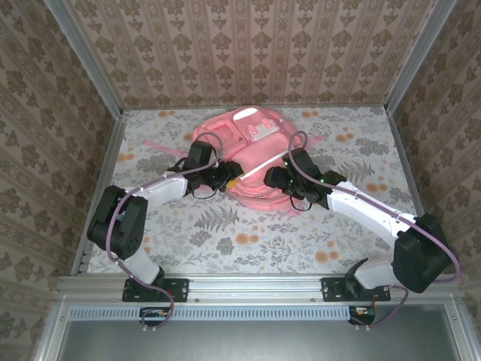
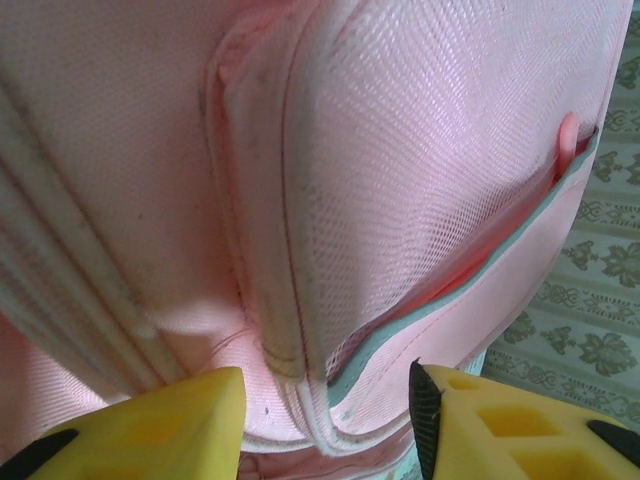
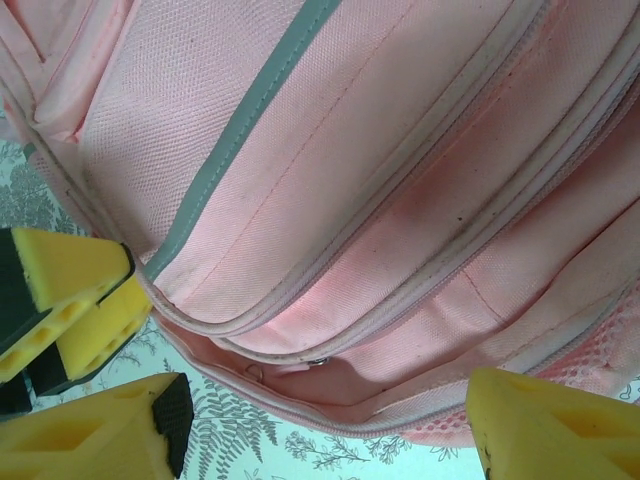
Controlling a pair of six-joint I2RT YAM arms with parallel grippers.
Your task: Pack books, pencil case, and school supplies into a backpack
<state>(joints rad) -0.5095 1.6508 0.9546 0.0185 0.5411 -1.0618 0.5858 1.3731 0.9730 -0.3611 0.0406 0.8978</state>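
Note:
The pink backpack (image 1: 255,131) lies at the back middle of the table. Its near edge rests between my two grippers. My left gripper (image 1: 228,180) is at the bag's near-left corner, and its yellow fingers (image 2: 180,420) stand apart with a piped seam and mesh pocket (image 2: 400,150) in the gap, not pinched. My right gripper (image 1: 272,179) is open wide (image 3: 325,430) just below a gaping zip opening (image 3: 330,375). A grey stripe (image 3: 250,110) runs across the pink fabric above it. The books, pencil case and school supplies are out of view.
The floral tablecloth (image 1: 225,233) spreads in front of the bag. A pink strap (image 1: 154,144) trails off to the left. Wallpapered walls close in three sides, and a metal rail (image 1: 255,286) carries the arm bases at the near edge.

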